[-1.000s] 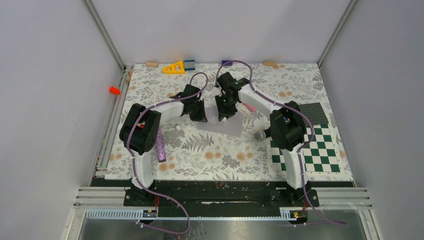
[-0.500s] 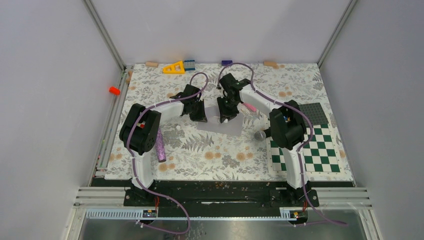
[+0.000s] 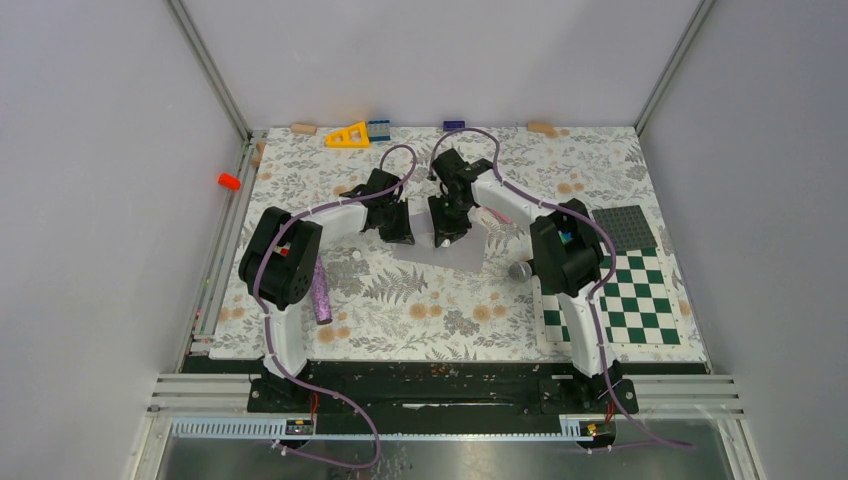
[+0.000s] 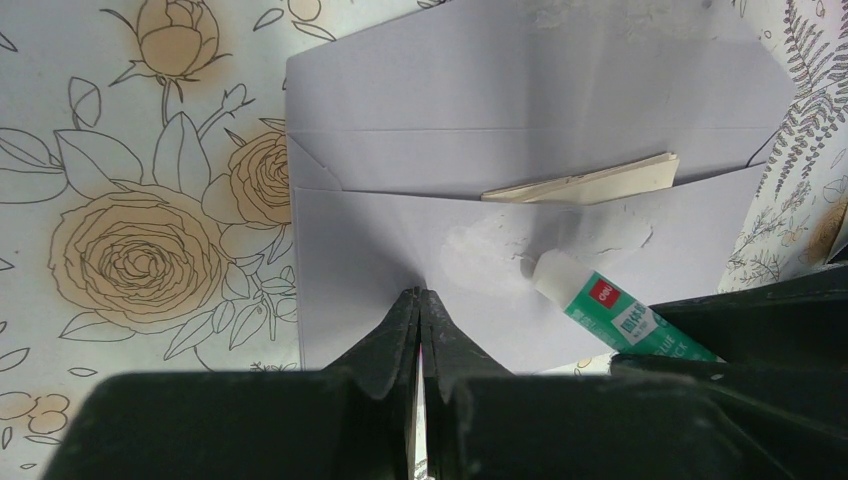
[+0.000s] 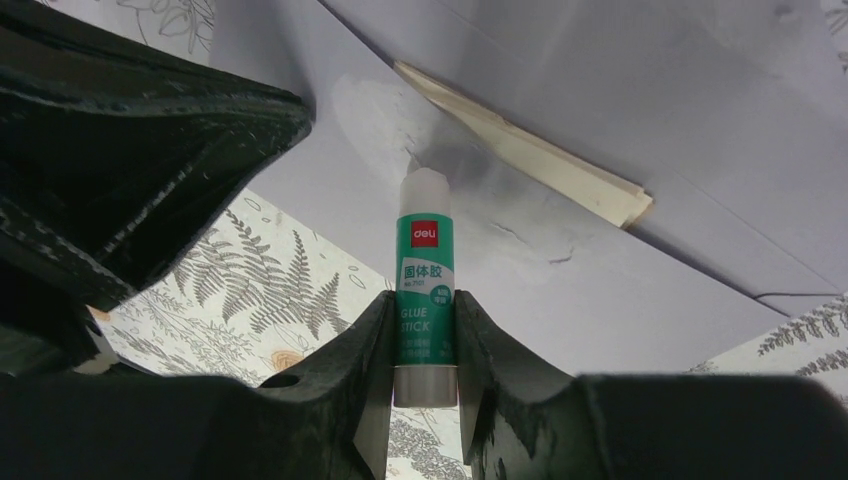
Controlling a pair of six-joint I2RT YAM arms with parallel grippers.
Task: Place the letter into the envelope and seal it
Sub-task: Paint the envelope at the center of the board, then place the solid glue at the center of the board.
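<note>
- Paper envelope (image 4: 380,250) lies flat on table (image 3: 420,300), flap open, letter (image 4: 590,180) inside; light, floppy.
- L gripper (image 4: 418,305) fingers together, tips at its near edge.
- R gripper (image 5: 422,320) clamps glue stick (image 5: 425,265); I'd fold flap by tip.

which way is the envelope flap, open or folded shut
Open: the envelope has its flap spread flat, not folded down, and the letter edge sticks out uncovered.

One envelope (image 4: 520,90), one folded letter (image 4: 600,180), one glue stick (image 5: 427,270), one checkerboard mat (image 3: 640,300).
</note>
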